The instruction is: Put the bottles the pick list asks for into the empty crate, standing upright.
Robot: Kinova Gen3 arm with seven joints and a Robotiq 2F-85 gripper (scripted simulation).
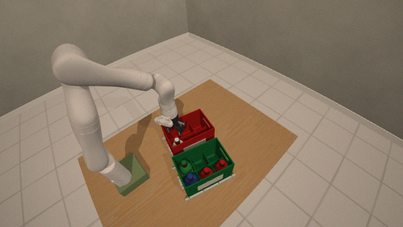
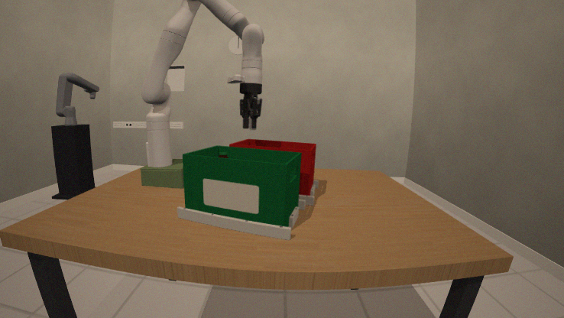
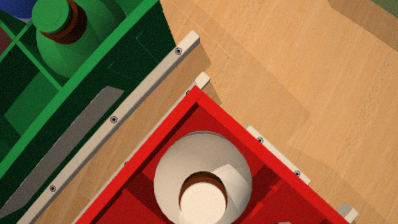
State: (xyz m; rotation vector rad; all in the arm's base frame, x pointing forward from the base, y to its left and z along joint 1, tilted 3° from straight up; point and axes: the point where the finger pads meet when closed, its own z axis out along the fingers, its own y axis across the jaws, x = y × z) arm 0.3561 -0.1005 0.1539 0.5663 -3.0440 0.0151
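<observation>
My gripper (image 1: 176, 130) hangs open and empty above the near-left part of the red crate (image 1: 187, 131), well clear of its rim in the exterior view (image 2: 248, 126). A white-labelled bottle (image 1: 176, 141) stands upright in the red crate's corner cell and shows from above in the wrist view (image 3: 202, 180). The green crate (image 1: 202, 166) beside it holds a green bottle (image 1: 184, 166), a blue bottle (image 1: 190, 178) and two red bottles (image 1: 206, 172) (image 1: 221, 165). The green bottle also shows in the wrist view (image 3: 65, 30). My fingers are out of the wrist view. I see no pick list.
Both crates sit in white corner brackets on the wooden table (image 2: 252, 237). My arm's green base block (image 1: 131, 173) stands to the left of the crates. A second small arm on a black pedestal (image 2: 72, 157) stands off the table at the far left.
</observation>
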